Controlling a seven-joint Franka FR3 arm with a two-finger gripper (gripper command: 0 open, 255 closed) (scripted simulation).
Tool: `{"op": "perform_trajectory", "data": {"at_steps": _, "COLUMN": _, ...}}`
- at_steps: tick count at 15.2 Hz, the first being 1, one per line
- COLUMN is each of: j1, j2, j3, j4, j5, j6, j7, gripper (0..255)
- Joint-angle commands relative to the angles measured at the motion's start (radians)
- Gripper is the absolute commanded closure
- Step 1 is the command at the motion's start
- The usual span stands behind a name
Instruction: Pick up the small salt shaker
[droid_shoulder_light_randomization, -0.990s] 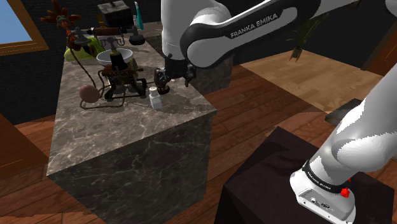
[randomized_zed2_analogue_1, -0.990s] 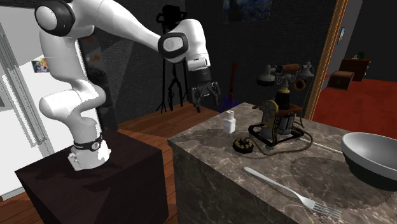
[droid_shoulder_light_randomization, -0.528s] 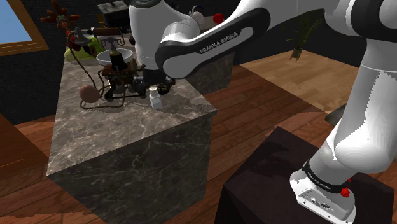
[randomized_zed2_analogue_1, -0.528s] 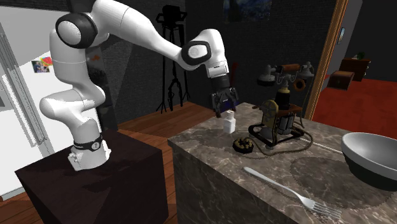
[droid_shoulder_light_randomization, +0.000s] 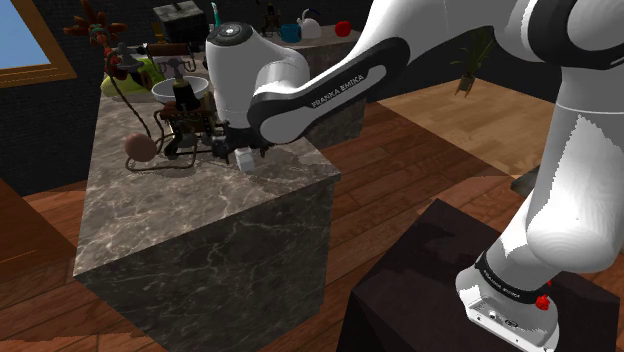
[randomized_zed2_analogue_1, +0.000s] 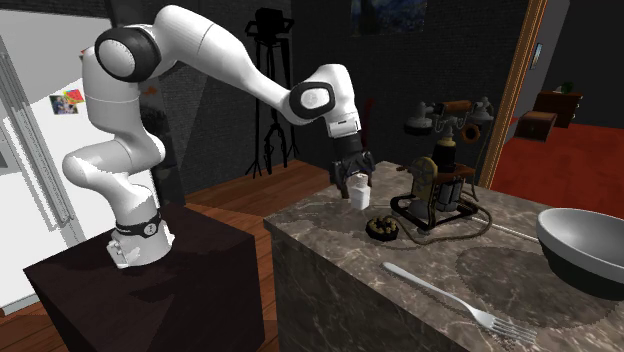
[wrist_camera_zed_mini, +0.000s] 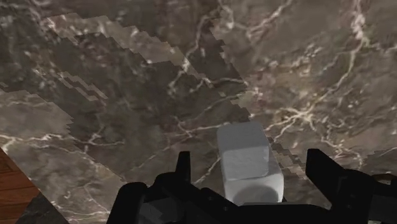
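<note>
End effector (wrist_camera_zed_mini: 252, 167) is standing open, fingers straddling the white shaker (wrist_camera_zed_mini: 247, 159) on the marble table (wrist_camera_zed_mini: 127, 95). Fingers are probably not touching it, since gaps are showing on both sides.

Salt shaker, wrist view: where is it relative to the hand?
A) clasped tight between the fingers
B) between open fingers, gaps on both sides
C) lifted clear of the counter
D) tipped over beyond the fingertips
B: the white salt shaker stands on the marbled counter inside the open hand, with counter showing between it and each finger.
</note>
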Motion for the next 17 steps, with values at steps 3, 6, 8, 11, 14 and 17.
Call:
{"op": "perform_trajectory", "data": {"at_steps": 3, "j1": 0.001, "j2": 0.002, "j3": -0.001, "j4": -0.007, "j5": -0.004, "j6": 0.009, "j7": 0.005, "gripper": 255}}
{"op": "perform_trajectory", "data": {"at_steps": 6, "j1": 0.001, "j2": 0.002, "j3": -0.001, "j4": -0.007, "j5": -0.005, "j6": 0.008, "j7": 0.005, "gripper": 255}}
{"op": "perform_trajectory", "data": {"at_steps": 8, "j1": 0.001, "j2": 0.002, "j3": -0.001, "j4": -0.007, "j5": -0.004, "j6": 0.008, "j7": 0.005, "gripper": 255}}
{"op": "perform_trajectory", "data": {"at_steps": 11, "j1": 0.001, "j2": 0.003, "j3": -0.002, "j4": -0.005, "j5": -0.005, "j6": 0.008, "j7": 0.005, "gripper": 255}}
{"op": "perform_trajectory", "data": {"at_steps": 14, "j1": -0.003, "j2": -0.014, "j3": 0.006, "j4": 0.013, "j5": 0.015, "j6": -0.022, "j7": -0.014, "gripper": 255}}
{"op": "perform_trajectory", "data": {"at_steps": 17, "j1": -0.006, "j2": -0.028, "j3": 0.012, "j4": 0.033, "j5": 0.033, "j6": -0.053, "j7": -0.033, "gripper": 255}}
